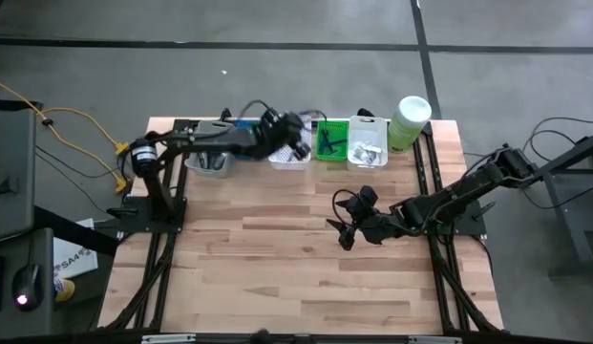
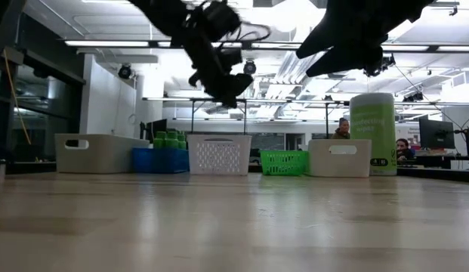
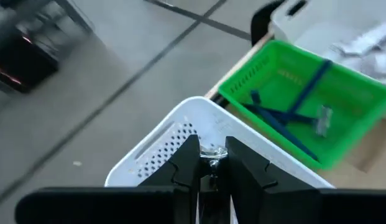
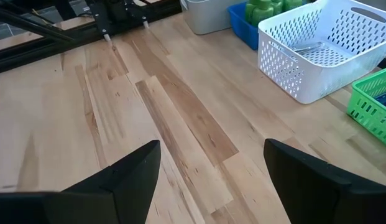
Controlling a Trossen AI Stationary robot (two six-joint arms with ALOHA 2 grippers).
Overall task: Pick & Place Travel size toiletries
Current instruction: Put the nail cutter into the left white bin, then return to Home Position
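Note:
My left gripper (image 1: 298, 145) hangs over the white perforated basket (image 1: 289, 158) in the row of baskets at the table's far edge, shut on a small silvery tube (image 3: 212, 152). In the low view it (image 2: 223, 85) is well above the basket's rim (image 2: 219, 138). More silvery pieces (image 4: 306, 46) lie in that basket. Dark blue razors (image 3: 286, 112) lie in the green basket (image 1: 331, 141), white sachets (image 3: 367, 43) in the white basket (image 1: 367, 148), and green bottles (image 4: 266, 9) in the blue basket (image 2: 160, 160). My right gripper (image 1: 337, 216) stands open above the bare table at the middle right. My left gripper pinches the small silvery tube's top end (image 3: 212, 149) between its two fingers (image 3: 188, 163), near their tips. The fingers slant down toward the right. The tube is lifted clear, above the white perforated basket; its lower part is hidden between the fingers.
A grey basket (image 1: 208, 161) stands at the row's left end and a tall pale-green canister (image 1: 409, 122) at its right end. The wooden table (image 1: 277, 268) spreads wide in front of the baskets. People sit in the room behind (image 2: 342, 128).

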